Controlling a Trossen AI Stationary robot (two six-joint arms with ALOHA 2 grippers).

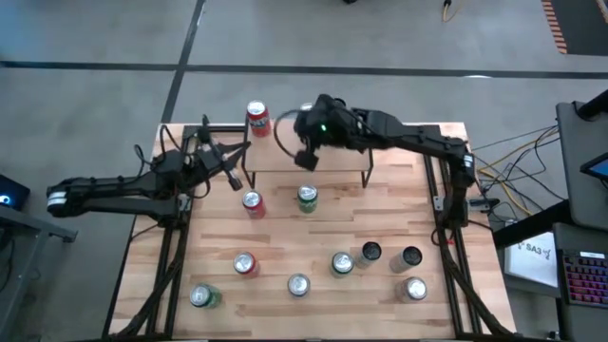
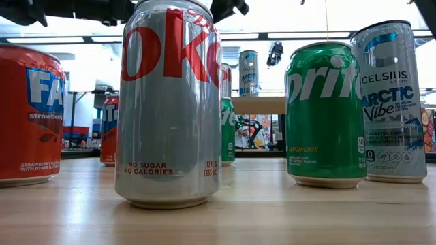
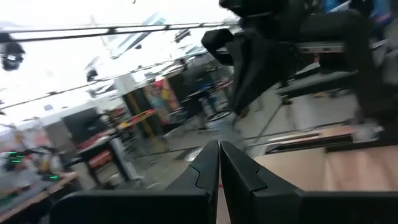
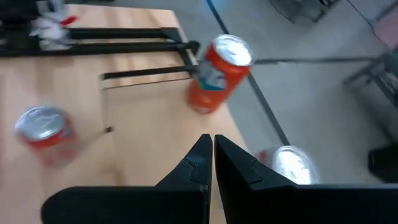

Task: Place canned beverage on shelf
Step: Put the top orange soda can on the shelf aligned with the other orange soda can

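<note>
Hovering above the shelf (image 1: 285, 161), the right gripper (image 1: 306, 160) has its fingers pressed together and clamps nothing. In the right wrist view, its two dark fingers (image 4: 199, 163) meet tip to tip over the light-wood board.

The shelf occupies the 12 o'clock part of the table (image 1: 380, 304). An orange can (image 1: 257, 118) stands upright at the shelf's 11 o'clock corner; the right wrist view shows it near the board's edge. A silver-topped can, seen close beside the right fingers, rests on the shelf.

The left gripper (image 1: 232, 178) sits at the table's 9 o'clock side, just beside the shelf's left legs, with its fingers (image 3: 211, 163) closed together and empty.

Two cans stand just at 6 o'clock of the shelf: a red can (image 1: 252, 202) and a green can (image 1: 307, 197). Seven further cans are spread across the table's 6 o'clock half, including a silver Coke can (image 2: 169, 102) and a green Sprite can (image 2: 325, 112) in the low view.
</note>
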